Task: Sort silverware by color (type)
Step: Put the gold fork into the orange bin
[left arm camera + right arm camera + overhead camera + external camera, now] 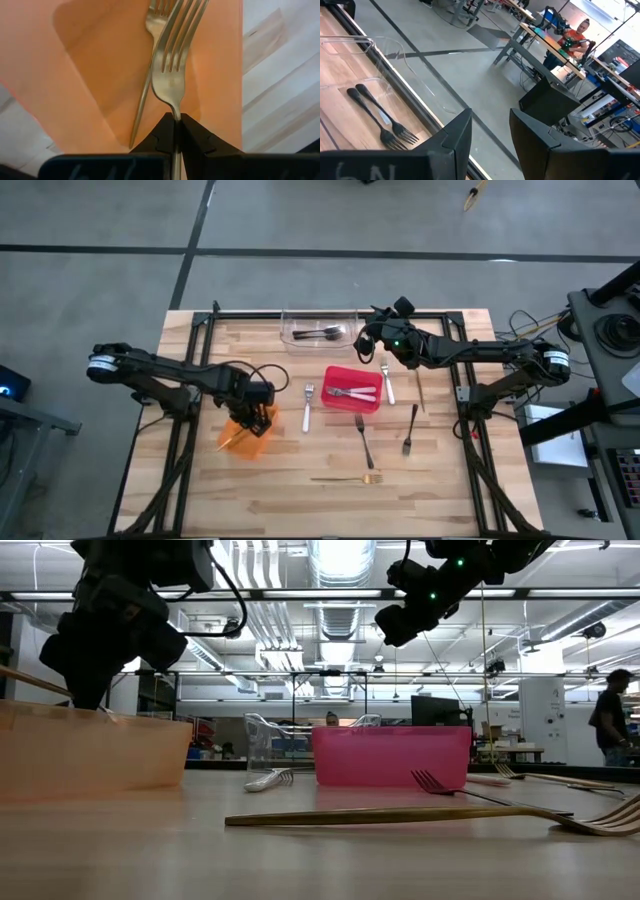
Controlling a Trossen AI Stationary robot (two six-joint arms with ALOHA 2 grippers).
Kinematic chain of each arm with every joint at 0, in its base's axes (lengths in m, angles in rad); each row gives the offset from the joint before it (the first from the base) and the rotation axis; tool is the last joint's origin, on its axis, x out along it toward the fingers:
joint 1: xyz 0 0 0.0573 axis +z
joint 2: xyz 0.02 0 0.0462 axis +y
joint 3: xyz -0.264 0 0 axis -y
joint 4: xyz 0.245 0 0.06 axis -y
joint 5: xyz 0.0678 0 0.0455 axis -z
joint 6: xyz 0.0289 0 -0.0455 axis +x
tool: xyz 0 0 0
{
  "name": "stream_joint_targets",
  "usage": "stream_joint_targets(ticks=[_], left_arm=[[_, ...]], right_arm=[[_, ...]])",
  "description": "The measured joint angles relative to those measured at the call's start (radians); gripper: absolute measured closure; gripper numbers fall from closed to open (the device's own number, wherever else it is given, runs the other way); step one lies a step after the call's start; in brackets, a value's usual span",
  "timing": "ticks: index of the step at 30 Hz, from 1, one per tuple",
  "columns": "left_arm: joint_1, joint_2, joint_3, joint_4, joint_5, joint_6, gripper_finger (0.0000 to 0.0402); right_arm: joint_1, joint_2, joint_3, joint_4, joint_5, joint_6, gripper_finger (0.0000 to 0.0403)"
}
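Left gripper (176, 125) holds a gold fork (172, 60) over the orange bin (245, 438); right gripper (490, 130) hovers empty.

Near the surface's left edge, the left fingers clamp the fork's handle above a second gold fork (145, 85) lying in the bin. Mid-surface, the red bin (352, 390) holds silver forks (352, 392). At the far edge, the right fingers stand apart beside the clear bin (320, 326) with two black forks (380, 117). No legible writing.
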Motion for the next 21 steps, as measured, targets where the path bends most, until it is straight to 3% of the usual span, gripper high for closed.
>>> stream_joint_targets(ticks=[21], left_arm=[[0.003,0.007,-0.005,0.016,0.001,-0.011,0.0401]], right_arm=[[0.000,0.000,0.000,0.000,0.000,0.000,0.0280]])
